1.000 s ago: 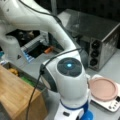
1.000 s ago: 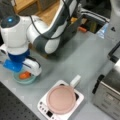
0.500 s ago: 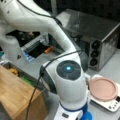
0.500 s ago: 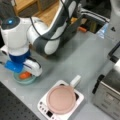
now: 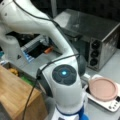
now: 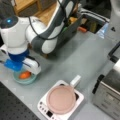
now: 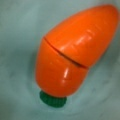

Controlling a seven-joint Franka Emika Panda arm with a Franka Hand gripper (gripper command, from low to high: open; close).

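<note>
The robot's claw (image 6: 23, 72) hung directly over a glossy orange plastic carrot (image 6: 25, 74) with a green stub, which lay in a shallow pale-green bowl (image 6: 17, 79) on the grey surface (image 6: 75, 57); whether the claw was released or clenched could not be told. Nearby sat a pink round pan (image 6: 61, 99) on a white cooker (image 6: 43, 106).

The carrot (image 6: 25, 74) lies in the bowl (image 6: 18, 80), left of the pan (image 6: 60, 98).

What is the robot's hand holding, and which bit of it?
Nothing. The gripper hangs right over the toy carrot lying in the green bowl, but it has no hold on it; its fingers are not visible.
</note>
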